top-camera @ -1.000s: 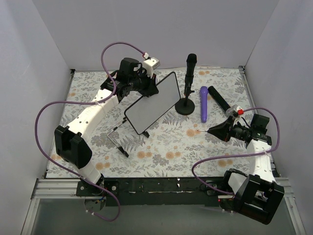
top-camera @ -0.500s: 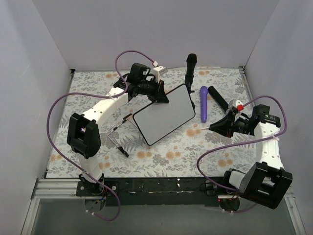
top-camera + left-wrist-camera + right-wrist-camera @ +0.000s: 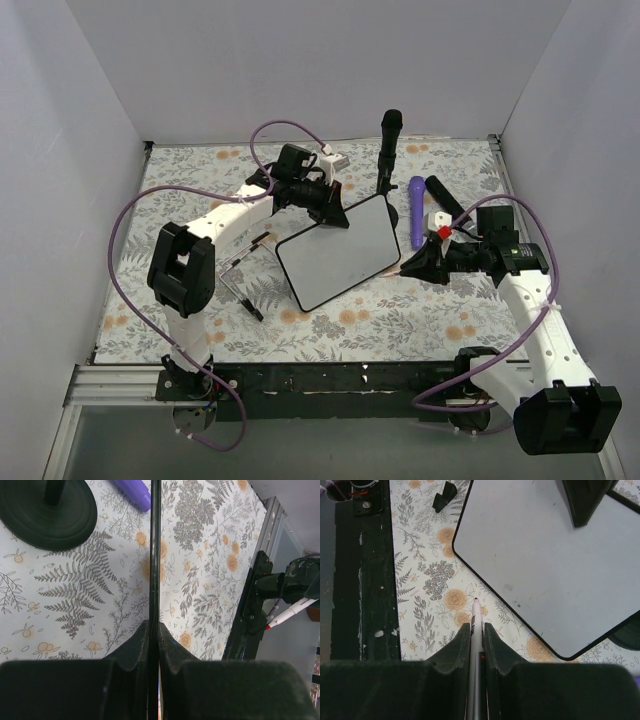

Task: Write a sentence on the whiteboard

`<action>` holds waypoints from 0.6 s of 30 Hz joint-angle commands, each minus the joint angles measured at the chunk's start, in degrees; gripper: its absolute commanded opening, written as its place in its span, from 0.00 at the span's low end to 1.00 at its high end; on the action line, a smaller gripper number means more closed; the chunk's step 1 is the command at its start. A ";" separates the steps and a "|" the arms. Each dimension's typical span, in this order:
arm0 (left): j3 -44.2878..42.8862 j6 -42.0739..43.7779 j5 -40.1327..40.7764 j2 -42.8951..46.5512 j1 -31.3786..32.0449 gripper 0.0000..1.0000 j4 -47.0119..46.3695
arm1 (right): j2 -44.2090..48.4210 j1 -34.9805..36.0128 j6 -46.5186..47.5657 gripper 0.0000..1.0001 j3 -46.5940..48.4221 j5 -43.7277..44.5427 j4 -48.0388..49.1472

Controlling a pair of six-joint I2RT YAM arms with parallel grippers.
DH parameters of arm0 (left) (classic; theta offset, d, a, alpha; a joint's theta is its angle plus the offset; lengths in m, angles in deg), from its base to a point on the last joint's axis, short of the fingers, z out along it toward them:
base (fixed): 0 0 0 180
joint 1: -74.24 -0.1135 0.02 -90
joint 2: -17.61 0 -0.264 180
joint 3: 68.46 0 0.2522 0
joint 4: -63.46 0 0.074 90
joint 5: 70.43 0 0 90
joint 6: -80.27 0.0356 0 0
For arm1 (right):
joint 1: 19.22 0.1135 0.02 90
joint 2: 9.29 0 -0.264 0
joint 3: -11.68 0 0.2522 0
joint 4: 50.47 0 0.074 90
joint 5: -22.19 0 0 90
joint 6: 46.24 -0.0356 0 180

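Floral-patterned table (image 3: 400,320), round black stand base (image 3: 47,512), purple microphone (image 3: 416,212), black cylinder (image 3: 447,203), black wire easel (image 3: 240,282)

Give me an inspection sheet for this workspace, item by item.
Surface: floral mat, lying flat.
Job's things: whiteboard blank and tilted; marker aimed at it, tip short of its edge.
Clutter: mic on stand, purple mic, black mic, wire easel.
Grippers: left gripper shut on the whiteboard's edge; right gripper shut on the marker.
Cables: purple cables loop over both arms.
Surroundings: white walls on three sides; metal rail in front.
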 commanded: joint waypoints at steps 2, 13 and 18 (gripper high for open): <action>3.68 -0.52 0.09 1.74 1.34 0.00 -3.56 | -2.24 4.21 -8.27 0.01 1.60 3.56 9.46; 9.41 -1.75 4.32 5.61 3.62 0.00 -6.56 | -3.47 6.95 -11.44 0.01 0.46 2.95 14.91; 10.81 -1.05 5.20 7.10 3.80 0.00 -6.47 | -2.77 6.86 -11.53 0.01 -0.33 2.16 14.91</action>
